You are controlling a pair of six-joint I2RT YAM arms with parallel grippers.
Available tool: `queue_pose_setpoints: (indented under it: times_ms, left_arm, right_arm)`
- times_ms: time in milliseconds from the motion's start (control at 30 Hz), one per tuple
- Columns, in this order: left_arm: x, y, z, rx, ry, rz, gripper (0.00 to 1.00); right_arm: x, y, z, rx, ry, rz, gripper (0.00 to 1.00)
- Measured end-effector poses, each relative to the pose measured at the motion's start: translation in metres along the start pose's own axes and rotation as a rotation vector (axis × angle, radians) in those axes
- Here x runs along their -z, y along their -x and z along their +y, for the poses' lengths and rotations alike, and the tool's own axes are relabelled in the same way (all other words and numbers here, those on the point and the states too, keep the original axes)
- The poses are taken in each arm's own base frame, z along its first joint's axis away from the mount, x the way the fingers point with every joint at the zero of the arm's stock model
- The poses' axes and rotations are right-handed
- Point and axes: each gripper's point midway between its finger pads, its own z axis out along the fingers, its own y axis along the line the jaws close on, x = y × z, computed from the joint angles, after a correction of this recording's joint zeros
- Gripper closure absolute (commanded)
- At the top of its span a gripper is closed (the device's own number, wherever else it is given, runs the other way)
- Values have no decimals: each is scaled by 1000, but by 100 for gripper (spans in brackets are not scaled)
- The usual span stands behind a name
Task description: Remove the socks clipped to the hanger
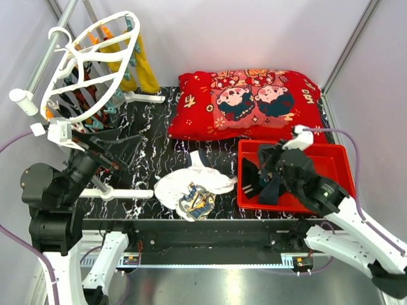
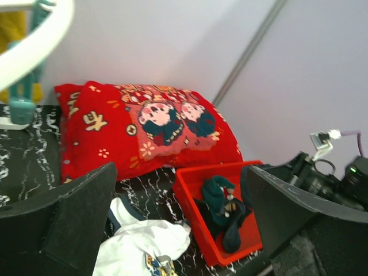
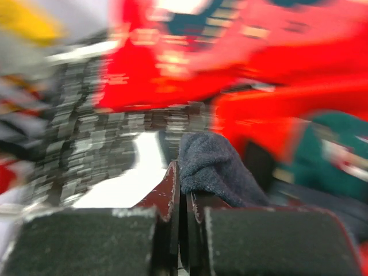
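Note:
The white oval hanger (image 1: 82, 63) hangs at the far left, with mustard-yellow socks (image 1: 143, 67) and brown-striped socks (image 1: 86, 101) clipped to it. Its rim (image 2: 34, 40) and a teal clip (image 2: 23, 98) show at the top left of the left wrist view. My left gripper (image 1: 121, 149) is wide open and empty below the hanger, and it is also open in its own view (image 2: 184, 230). My right gripper (image 1: 262, 173) is over the red tray (image 1: 331, 159), shut (image 3: 181, 172) on a dark blue-grey sock (image 3: 215, 167). Dark teal and other dark socks (image 2: 221, 201) lie in the tray.
A red cartoon-print pillow (image 1: 248, 101) lies at the back of the black marbled table. A white printed garment (image 1: 191, 184) lies near the front edge, left of the tray. The grey metal rail (image 1: 54, 44) carries the hanger. White frame bars (image 1: 124, 192) lie on the table.

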Motion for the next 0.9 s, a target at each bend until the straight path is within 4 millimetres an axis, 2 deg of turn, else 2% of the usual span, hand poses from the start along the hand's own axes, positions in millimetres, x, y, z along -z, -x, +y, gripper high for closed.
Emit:
queue_pose_setpoints:
  times_ms: [67,133,167,200,267,300,400,433,467,500,533,633,900]
  left_arm:
    - [0,-9,-2,-2,-33,22,1]
    - [1,-20,-1,5,-50,49,1]
    - [1,-25,0,7,-54,59,1]
    - [1,-29,1,9,-56,70,1]
    - [2,-35,2,6,-63,82,1]
    - [2,-37,3,4,-66,87,1]
    - [3,-40,2,-5,-75,94,1]
    - [4,-41,1,-8,-79,95,1]
    - [4,-41,1,-13,-84,96,1]
    - [4,-41,0,-16,-87,98,1]
    - [5,-42,0,-22,-91,99,1]
    - [6,-44,0,-29,-92,104,1]
    - [12,-50,-1,-38,-101,109,1]
  right_arm:
    - [4,-5,-36,6,-116,3,100]
    - [8,-9,-62,4,-204,-4,97]
    - [10,-13,-74,8,-249,-4,89]
    - [11,-16,-85,8,-291,-7,70]
    - [12,-22,-103,5,-364,-11,62]
    - [12,-26,-112,7,-400,-12,51]
    - [12,-31,-129,4,-477,-13,26]
    - [12,-31,-133,11,-497,-13,22]
    - [11,-31,-136,20,-515,-12,15]
    - [10,-31,-136,21,-521,-13,3]
    - [9,-30,-136,32,-528,-9,0]
    - [7,-23,-129,64,-521,7,0]
    - [2,16,-77,120,-370,52,0]
